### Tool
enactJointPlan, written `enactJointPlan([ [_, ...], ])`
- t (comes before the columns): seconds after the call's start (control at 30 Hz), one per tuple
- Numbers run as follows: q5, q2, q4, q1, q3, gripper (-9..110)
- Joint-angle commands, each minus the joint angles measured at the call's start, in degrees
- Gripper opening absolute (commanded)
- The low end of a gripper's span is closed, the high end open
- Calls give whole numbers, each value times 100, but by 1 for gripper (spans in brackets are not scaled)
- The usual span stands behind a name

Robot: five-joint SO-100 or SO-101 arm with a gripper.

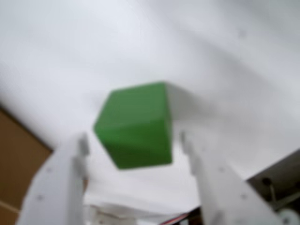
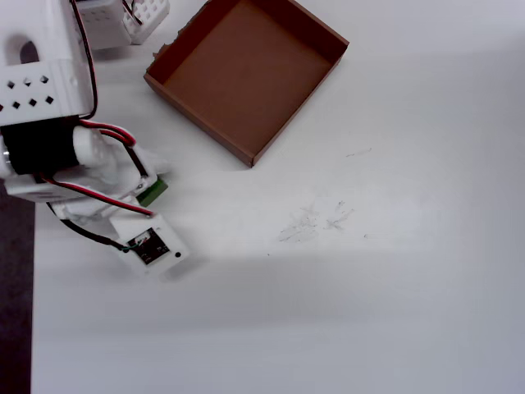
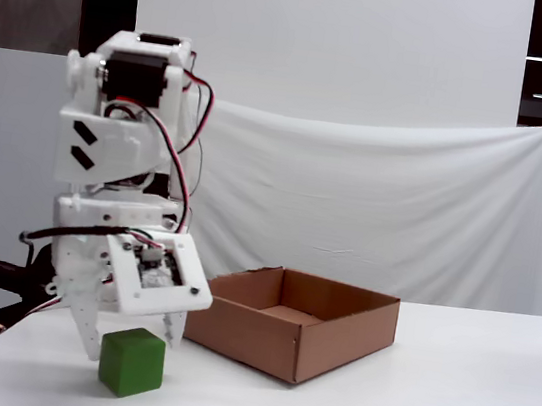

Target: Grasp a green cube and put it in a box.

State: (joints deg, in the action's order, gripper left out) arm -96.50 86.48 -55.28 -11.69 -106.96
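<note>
A white table point(image 2: 394, 312) bears faint scuff marks point(image 2: 316, 222); a white cloth backdrop point(image 3: 373, 197) hangs behind.

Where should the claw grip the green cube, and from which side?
Take the green cube by two opposite side faces, coming down from above. It sits flat on the table, and in the wrist view the open claw already straddles it, though a corner edge faces the camera, so squaring up may help.
</note>
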Motion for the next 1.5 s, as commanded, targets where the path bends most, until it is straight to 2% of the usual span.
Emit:
enactJointPlan([
  [0.0, -158, 26, 220, 35, 246, 28],
  [0.43, -158, -18, 633, 53, -211, 26],
  [1.07, -79, 132, 642, -44, -369, 15],
  [1.47, 176, 721, 44, -237, -132, 13],
])
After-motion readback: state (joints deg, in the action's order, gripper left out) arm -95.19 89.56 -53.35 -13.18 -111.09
